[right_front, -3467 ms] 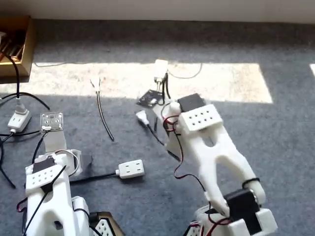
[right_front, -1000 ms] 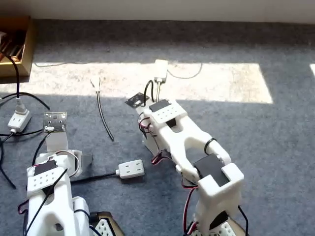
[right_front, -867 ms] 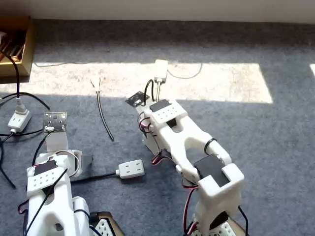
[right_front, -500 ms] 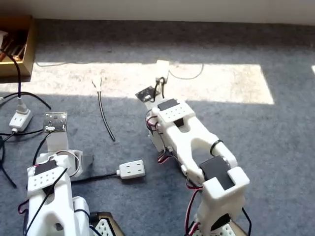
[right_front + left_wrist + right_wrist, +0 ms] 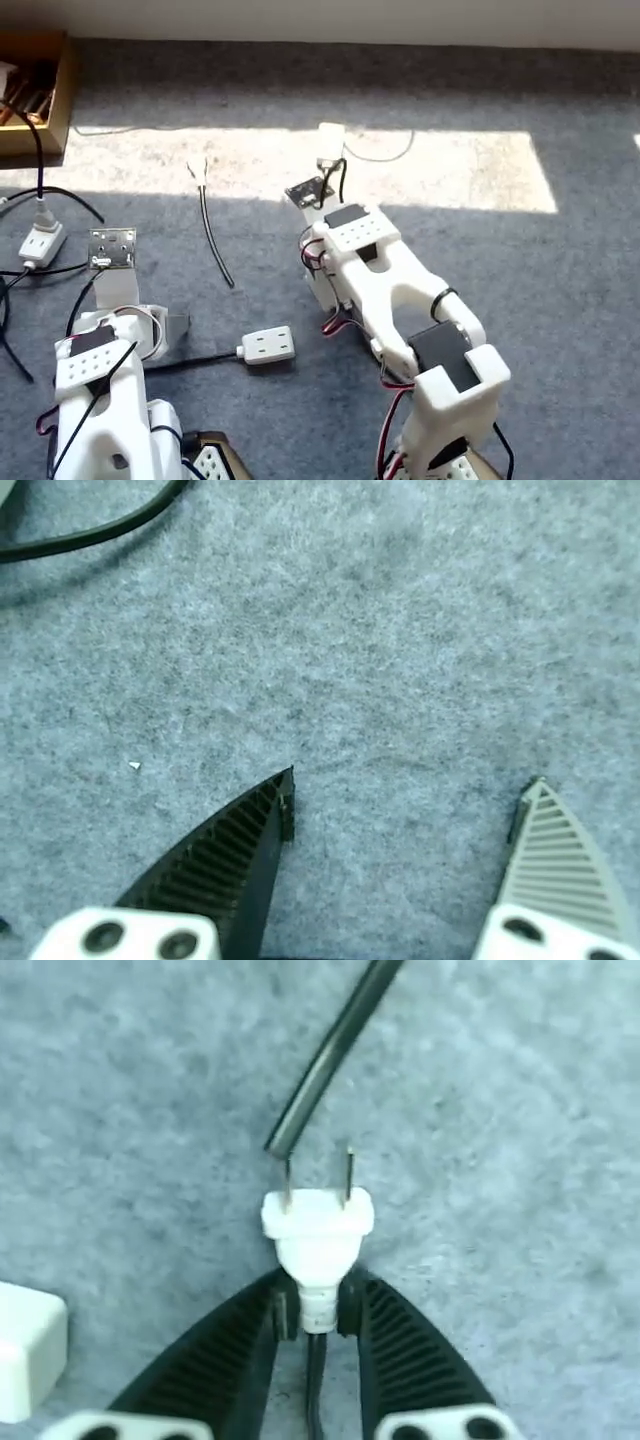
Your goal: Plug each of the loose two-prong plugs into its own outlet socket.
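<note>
My right gripper (image 5: pixel 315 1295) is shut on the neck of a white two-prong plug (image 5: pixel 317 1225), prongs pointing away from me over the carpet. In the high view the right arm (image 5: pixel 370 260) covers that plug. A white outlet (image 5: pixel 328 140) lies just beyond the arm in the sunlit patch. Another white outlet (image 5: pixel 268 343) lies between the arms. A second loose plug (image 5: pixel 197 170) with a short black cord (image 5: pixel 212 245) rests to the left. My left gripper (image 5: pixel 410 785) hangs open over bare carpet, at the near left by the left arm (image 5: pixel 95 370).
A third outlet (image 5: pixel 38 243) at the far left has a plug in it, with black cables (image 5: pixel 30 195) around it. A wooden box (image 5: pixel 40 90) stands at the back left. A black cord end (image 5: pixel 330 1055) and a white block's corner (image 5: pixel 25 1360) lie near the held plug.
The right arm swung left from its earlier spot onto the plug that lay on the carpet. Over the last second it has shifted right and toward the far outlet. The left arm stayed still.
</note>
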You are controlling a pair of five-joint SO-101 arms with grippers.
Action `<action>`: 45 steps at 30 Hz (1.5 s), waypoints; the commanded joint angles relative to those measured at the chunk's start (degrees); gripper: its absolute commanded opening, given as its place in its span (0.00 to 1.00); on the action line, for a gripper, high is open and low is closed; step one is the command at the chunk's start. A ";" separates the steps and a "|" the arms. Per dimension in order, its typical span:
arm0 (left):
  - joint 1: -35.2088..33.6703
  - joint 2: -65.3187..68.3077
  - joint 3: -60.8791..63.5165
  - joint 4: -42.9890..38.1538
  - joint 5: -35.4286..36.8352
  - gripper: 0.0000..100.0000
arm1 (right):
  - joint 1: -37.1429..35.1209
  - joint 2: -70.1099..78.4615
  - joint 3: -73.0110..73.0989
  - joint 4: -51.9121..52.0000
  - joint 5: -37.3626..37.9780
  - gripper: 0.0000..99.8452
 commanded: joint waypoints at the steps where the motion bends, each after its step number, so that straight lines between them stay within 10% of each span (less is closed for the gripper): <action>1: 1.45 -0.31 0.13 -0.44 -0.44 0.34 | -3.82 0.40 1.63 1.89 -0.79 0.02; 17: 4.18 0.04 -2.24 0.18 -1.76 0.34 | -3.91 -3.65 -1.19 15.34 8.35 0.00; 29: 4.62 -0.13 -49.45 40.26 -3.69 0.41 | -14.11 -15.16 -42.77 34.51 8.62 0.00; 35: 4.44 -0.31 -66.86 54.95 -4.04 0.53 | -15.52 -18.15 -33.63 20.18 6.86 0.00; 45: 0.84 -0.22 -69.85 55.21 -4.13 0.53 | -9.36 -48.22 22.11 -27.74 4.84 0.00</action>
